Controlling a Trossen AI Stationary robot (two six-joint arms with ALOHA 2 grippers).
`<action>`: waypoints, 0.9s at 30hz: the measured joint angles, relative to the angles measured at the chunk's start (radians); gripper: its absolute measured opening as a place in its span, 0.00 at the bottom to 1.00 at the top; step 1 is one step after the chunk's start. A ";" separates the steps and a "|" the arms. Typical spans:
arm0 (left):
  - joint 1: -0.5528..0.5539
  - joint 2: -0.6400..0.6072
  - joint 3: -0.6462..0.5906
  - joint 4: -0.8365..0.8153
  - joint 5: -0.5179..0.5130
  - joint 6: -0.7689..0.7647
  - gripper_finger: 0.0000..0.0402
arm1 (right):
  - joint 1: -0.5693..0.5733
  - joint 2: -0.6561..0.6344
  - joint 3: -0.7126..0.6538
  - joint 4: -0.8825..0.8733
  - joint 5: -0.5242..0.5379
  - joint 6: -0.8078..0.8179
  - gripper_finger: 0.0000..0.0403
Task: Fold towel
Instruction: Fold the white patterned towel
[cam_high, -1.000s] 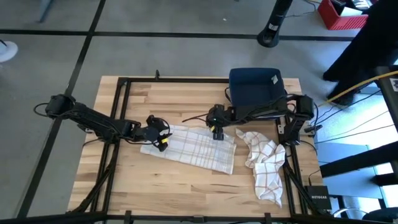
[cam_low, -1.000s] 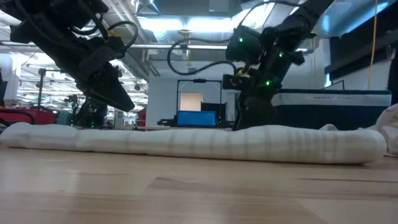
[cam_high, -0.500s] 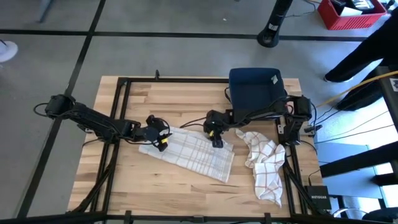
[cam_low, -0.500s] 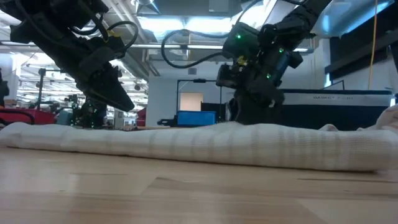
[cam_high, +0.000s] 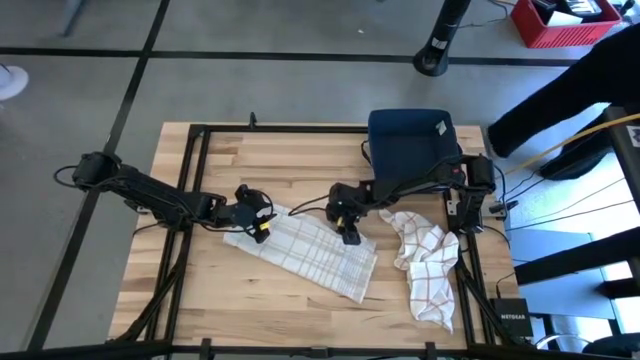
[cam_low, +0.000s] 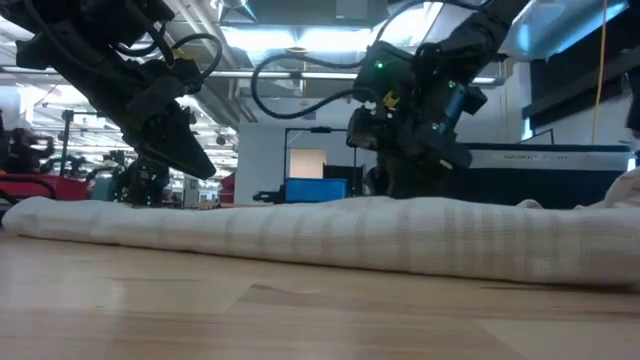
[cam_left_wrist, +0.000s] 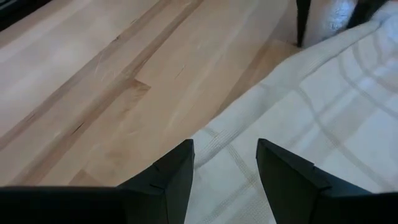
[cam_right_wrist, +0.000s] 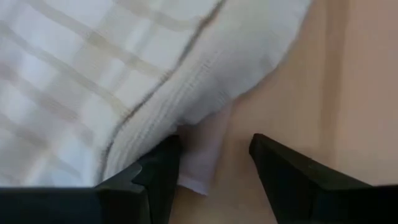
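Observation:
A folded white towel with a tan check (cam_high: 310, 252) lies flat and aslant on the wooden table; in the low view it is a long low roll (cam_low: 300, 235). My left gripper (cam_high: 262, 228) (cam_left_wrist: 224, 158) stands open over the towel's left end, with cloth showing between and below its fingers. My right gripper (cam_high: 348, 232) (cam_right_wrist: 211, 155) is open at the towel's far right corner and slants down. That corner lies between its fingers. My left gripper hovers with both fingers over the towel's left end (cam_left_wrist: 236, 149); whether they touch the cloth I cannot tell. My right gripper has one finger (cam_right_wrist: 158, 165) on the thick folded edge (cam_right_wrist: 186, 124) beside the far right corner. It comes slanting down from the table's right; the cloth lies flat on the table.
A second, crumpled checked towel (cam_high: 425, 262) lies at the table's right edge. A dark blue basket (cam_high: 410, 140) stands at the far right. Black frame rails (cam_high: 195, 180) run along the table's left and far sides. A person's dark legs (cam_high: 560, 90) show beyond the far right corner.
My right gripper has gone toward the table's near edge and tipped more steeply down. The towel has turned about on the table: its right end has swung toward the near edge, while its left end has stayed under my left gripper.

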 joint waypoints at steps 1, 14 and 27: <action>0.000 0.000 0.000 0.000 0.000 0.000 0.41 | -0.001 -0.012 0.009 -0.032 0.018 -0.004 0.52; 0.009 -0.002 0.005 0.030 -0.004 0.023 0.41 | 0.009 -0.139 0.101 -0.237 0.119 0.111 0.52; 0.058 0.091 -0.088 -0.078 -0.008 -0.068 0.41 | 0.176 -0.129 -0.088 0.058 0.374 0.236 0.52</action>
